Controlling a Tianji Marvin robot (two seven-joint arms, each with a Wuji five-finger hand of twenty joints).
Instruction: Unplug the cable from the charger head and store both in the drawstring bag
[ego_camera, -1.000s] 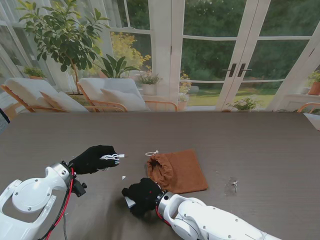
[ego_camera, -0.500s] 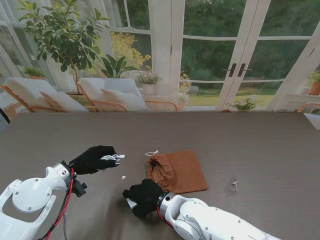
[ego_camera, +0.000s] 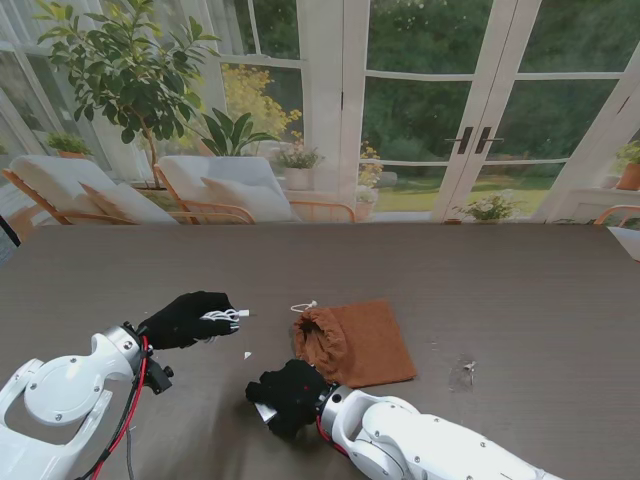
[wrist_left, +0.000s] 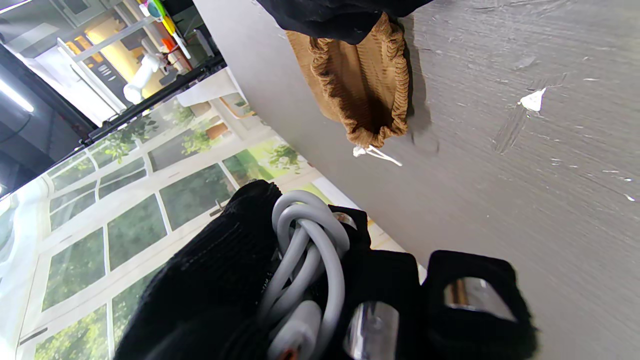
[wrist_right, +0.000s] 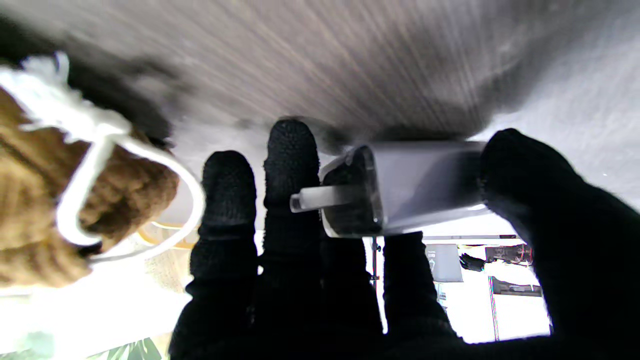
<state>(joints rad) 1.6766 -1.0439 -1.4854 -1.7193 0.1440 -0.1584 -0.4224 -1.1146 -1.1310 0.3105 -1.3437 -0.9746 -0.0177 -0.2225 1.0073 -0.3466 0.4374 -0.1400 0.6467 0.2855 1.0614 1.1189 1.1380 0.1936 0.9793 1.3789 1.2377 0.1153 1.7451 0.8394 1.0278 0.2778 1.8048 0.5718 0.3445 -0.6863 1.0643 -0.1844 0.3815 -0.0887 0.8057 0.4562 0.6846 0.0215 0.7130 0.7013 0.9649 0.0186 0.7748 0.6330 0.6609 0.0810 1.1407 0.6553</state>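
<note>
- The charger head is showing no readable brand or label; the right hand is clamping it between thumb and fingers, prongs out, just nearer to me than the bag mouth.
- The cable, coiled and unplugged, is sitting clamped in the left hand, raised over the bench left of the bag.
- The drawstring bag is lying flat on the bench, its gathered mouth facing left, its white cord trailing out.

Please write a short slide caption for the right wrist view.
Right hand grips the charger head beside the drawstring bag.
</note>
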